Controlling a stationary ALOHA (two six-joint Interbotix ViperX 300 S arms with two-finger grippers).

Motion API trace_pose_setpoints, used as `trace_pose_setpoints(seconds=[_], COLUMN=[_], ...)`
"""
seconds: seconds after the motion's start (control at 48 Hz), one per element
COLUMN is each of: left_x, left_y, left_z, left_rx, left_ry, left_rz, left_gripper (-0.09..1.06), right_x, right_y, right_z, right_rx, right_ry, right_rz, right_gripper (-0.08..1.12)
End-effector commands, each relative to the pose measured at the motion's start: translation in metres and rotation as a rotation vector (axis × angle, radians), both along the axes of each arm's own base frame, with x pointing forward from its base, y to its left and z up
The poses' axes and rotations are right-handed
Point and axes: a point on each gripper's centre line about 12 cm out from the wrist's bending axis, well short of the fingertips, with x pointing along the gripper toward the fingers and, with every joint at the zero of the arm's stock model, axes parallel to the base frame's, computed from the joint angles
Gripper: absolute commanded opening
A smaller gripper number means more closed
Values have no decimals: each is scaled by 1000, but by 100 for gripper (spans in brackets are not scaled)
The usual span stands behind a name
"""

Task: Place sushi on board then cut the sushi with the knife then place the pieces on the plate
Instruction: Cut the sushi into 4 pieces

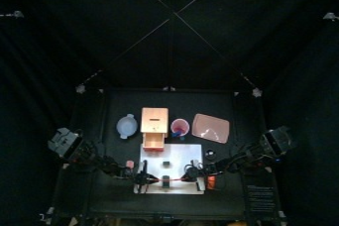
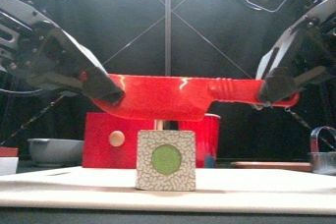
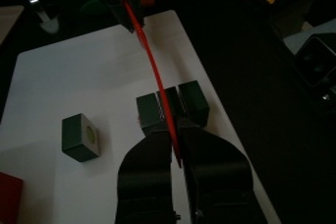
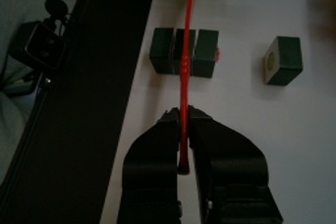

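Starting from the top view, both arms reach in low over the front half of the white board point(image 1: 179, 154), with the left tool point(image 1: 147, 177) and right tool point(image 1: 197, 175) facing each other across it. The pink tray point(image 1: 209, 126) lies bare at the back right, in a row with the red cup point(image 1: 180, 127), the wooden box point(image 1: 155, 119) and the blue-grey bowl point(image 1: 127, 125). With no piece on the tray, the cutting step is judged to be the one in hand. From the front, the red knife point(image 2: 178, 95) hangs level above the table with each end pinched in one tool. That grip likely keeps the blade from twisting and lets both arms press down evenly. Just beneath it stands the sushi point(image 2: 167, 159), its green-and-white end face toward the camera, with a slight gap to the blade as far as this view shows. The left wrist view shows that tool's jaws pressed together on the knife, which appears edge-on as a thin red line. The line runs over the middle one of three joined blocks point(image 3: 191, 108), so the blade looks lined up to cut there. A loose piece point(image 3: 82, 137) stands well apart on the board, clear of the cut. The right wrist view agrees: its jaws clamp the other end, the red line crosses the joined blocks point(image 4: 168, 51), and the loose piece point(image 4: 282, 58) sits off to one side, out of the blade's path.
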Motion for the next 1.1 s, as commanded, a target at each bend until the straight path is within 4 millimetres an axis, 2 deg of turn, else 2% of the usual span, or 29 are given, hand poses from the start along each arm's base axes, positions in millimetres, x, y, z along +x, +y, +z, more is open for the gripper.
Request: trace_pose_setpoints(seconds=[0.021, 0.333, 0.667, 1.104], left_x=[8, 8, 11, 10], left_y=[-3, -2, 7, 2], left_z=[5, 4, 2, 2], left_rx=[-4, 3, 4, -9], left_ry=[-22, -20, -16, -15], left_rz=[1, 3, 29, 24], left_gripper=[33, 33, 33, 33], right_x=[4, 2, -2, -3], right_y=[7, 5, 1, 2], right_z=[9, 9, 6, 5], right_rx=[12, 11, 6, 21], right_ry=[-29, -28, -18, -9], right_rz=[11, 9, 3, -9], right_gripper=[35, 35, 35, 35])
